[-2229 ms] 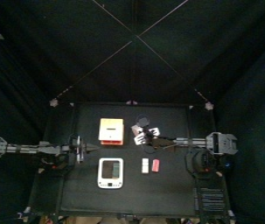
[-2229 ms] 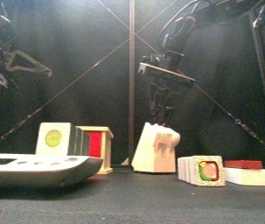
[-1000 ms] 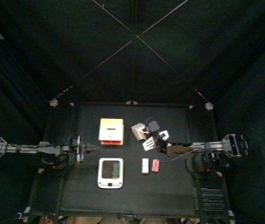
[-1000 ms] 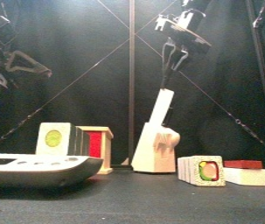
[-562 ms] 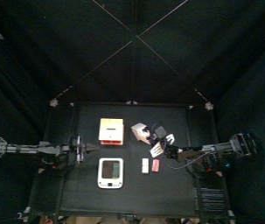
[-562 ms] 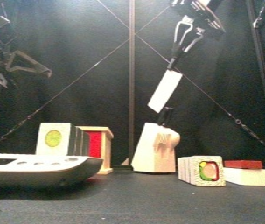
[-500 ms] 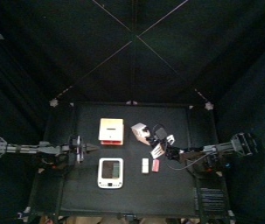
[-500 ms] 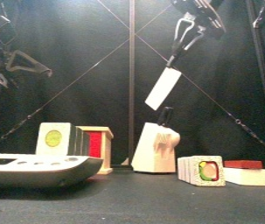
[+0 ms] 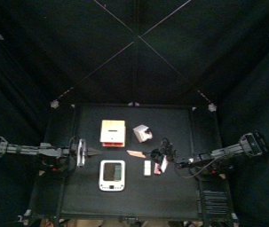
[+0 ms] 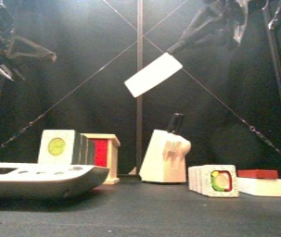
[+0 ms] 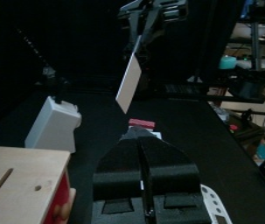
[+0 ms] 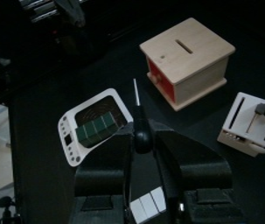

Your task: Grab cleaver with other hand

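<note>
Your cleaver [image 10: 154, 75] is up in the air, well above the tabletop [image 10: 143, 218]: in the front view its pale blade hangs tilted, broad end down toward the left, handle running up to the right into the right gripper [image 10: 202, 26]. The right wrist view looks straight along the blade [image 12: 135, 96], seen edge-on as a thin line rising from between the jaws, which stand part-way apart and are closed on the handle. From the left wrist view you see the same blade [image 11: 132, 76] hanging as a narrow pale strip beneath the right arm's gripper [image 11: 152, 10]. Directly below the cleaver in the front view stands the pale knife block [image 10: 168, 155] with one dark handle sticking out of its top. To the block's left sits a wooden box [image 10: 80, 148] with a red side; in front of that, near the camera, lies a white scale with a dark screen [image 10: 31, 176]. To the block's right are a small sushi-like piece [image 10: 214, 180] and a red and white block [image 10: 259, 183]. Your left gripper [image 11: 145, 171] hangs on the left side of the tabletop, away from the cleaver, its jaws pressed fully together with nothing between them.
</note>
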Robot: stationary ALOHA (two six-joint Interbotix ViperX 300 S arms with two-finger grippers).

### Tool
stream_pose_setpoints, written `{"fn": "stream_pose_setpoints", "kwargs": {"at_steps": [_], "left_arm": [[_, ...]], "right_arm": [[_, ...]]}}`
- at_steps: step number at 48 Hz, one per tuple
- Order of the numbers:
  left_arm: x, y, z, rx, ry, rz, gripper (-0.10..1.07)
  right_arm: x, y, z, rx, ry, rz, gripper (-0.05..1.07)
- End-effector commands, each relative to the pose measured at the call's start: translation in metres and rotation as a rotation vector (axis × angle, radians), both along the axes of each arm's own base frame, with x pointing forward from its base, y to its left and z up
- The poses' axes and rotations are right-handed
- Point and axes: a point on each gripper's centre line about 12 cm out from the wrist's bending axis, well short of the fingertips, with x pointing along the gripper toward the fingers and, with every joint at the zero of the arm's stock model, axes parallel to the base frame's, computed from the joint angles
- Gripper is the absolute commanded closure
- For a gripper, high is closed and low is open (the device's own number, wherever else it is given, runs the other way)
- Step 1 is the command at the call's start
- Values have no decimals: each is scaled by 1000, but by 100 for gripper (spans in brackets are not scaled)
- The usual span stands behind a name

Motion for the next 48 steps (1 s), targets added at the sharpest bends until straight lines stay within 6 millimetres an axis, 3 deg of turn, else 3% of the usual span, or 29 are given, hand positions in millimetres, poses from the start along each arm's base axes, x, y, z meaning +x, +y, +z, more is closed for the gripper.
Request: {"fn": "stream_pose_setpoints", "kwargs": {"at_steps": [1, 16, 22, 29, 48], "left_arm": [[5, -1, 8, 4, -23, -6, 92], [15, -7, 2, 10, 3, -34, 49], [23, -10, -2, 24, 25, -51, 28], [38, -13, -1, 43, 49, -66, 11], [79, -17, 5, 51, 83, -75, 9]], "right_arm": [[-1, 0, 10, -57, -47, 52, 47], [25, 11, 2, -73, -20, 101, 47], [40, 15, 13, -73, -48, 102, 47], [48, 15, 15, -134, -56, 112, 47], [47, 18, 14, -191, -60, 101, 47]]}}
